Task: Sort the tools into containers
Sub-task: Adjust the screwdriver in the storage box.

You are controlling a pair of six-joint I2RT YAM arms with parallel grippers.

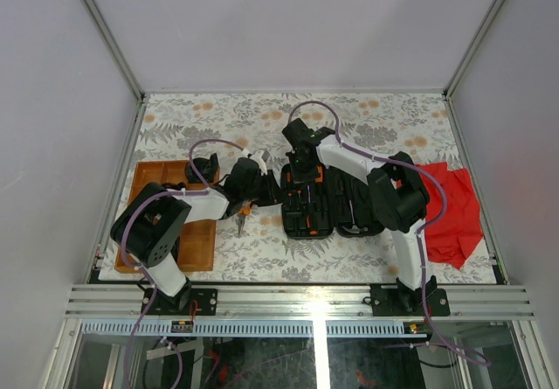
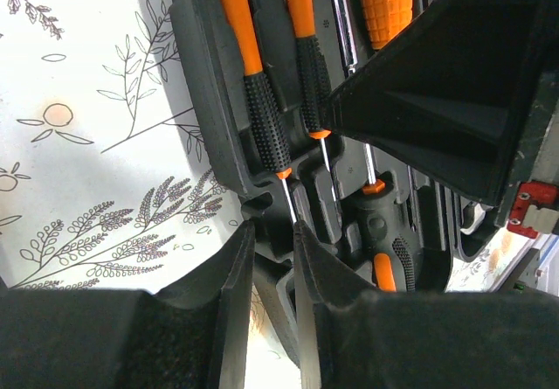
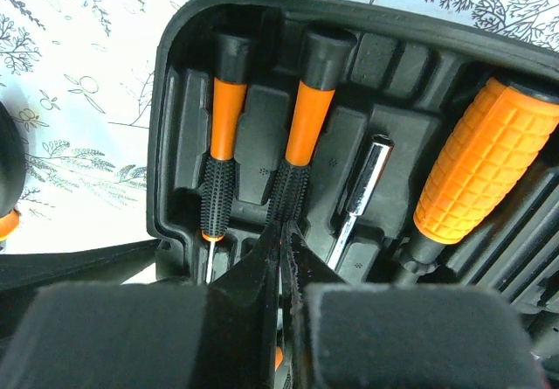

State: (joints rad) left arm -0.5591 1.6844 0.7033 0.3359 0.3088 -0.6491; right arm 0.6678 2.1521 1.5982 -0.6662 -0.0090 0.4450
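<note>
The precision drivers [image 3: 220, 144] lie in their slots in the open tool case [image 1: 293, 225], in the middle of the worktop [image 1: 367, 127]. The right claw [image 3: 281, 227] is pressed together, its tips at one driver's grip. The left claw [image 2: 273, 236], slightly spread, hangs at the case's edge.

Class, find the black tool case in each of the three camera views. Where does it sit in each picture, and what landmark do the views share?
Top external: the tool case lies open, just right of centre.
Left wrist: the case fills the upper middle and right.
Right wrist: the case fills most of the frame.
Shared landmark: the floral tablecloth borders the case's left side in every view.
</note>
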